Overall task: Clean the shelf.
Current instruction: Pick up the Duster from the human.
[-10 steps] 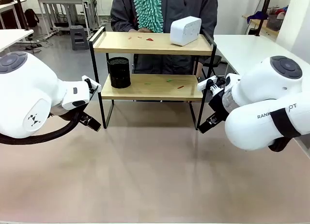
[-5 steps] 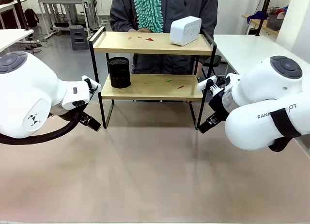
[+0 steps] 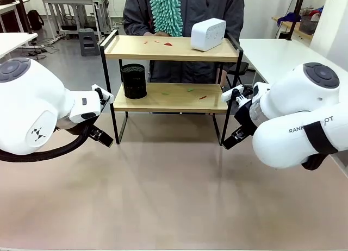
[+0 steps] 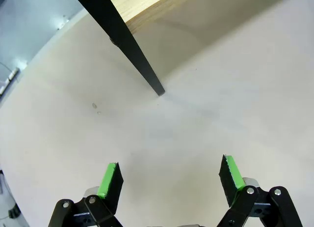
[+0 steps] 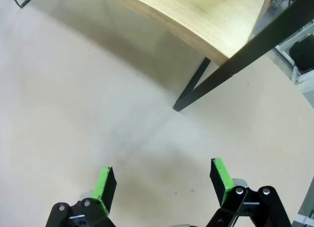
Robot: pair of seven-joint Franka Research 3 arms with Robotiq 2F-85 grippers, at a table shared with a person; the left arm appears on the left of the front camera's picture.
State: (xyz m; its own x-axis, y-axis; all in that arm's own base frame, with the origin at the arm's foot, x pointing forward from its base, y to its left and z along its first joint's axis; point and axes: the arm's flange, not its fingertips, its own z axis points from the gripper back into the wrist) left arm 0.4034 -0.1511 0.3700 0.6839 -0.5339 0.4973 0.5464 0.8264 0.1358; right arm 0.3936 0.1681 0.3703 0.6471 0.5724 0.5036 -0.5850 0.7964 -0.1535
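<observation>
The shelf (image 3: 163,98) stands at the far side of the table, two light wooden boards in a black frame. Small red and green scraps lie on both boards. On the top board sits a white box (image 3: 208,34); a black mesh cup (image 3: 134,81) stands on the lower board. A person behind holds a teal fluffy duster (image 3: 167,11). My left gripper (image 4: 170,175) is open over bare table near a shelf leg (image 4: 132,47). My right gripper (image 5: 164,183) is open too, close to the shelf's leg (image 5: 196,89) and lower board (image 5: 206,18).
Both white arms flank the shelf, the left arm (image 3: 38,110) at the left and the right arm (image 3: 299,123) at the right. The beige tabletop (image 3: 174,186) in front is free. Other white tables (image 3: 277,55) stand beside and behind.
</observation>
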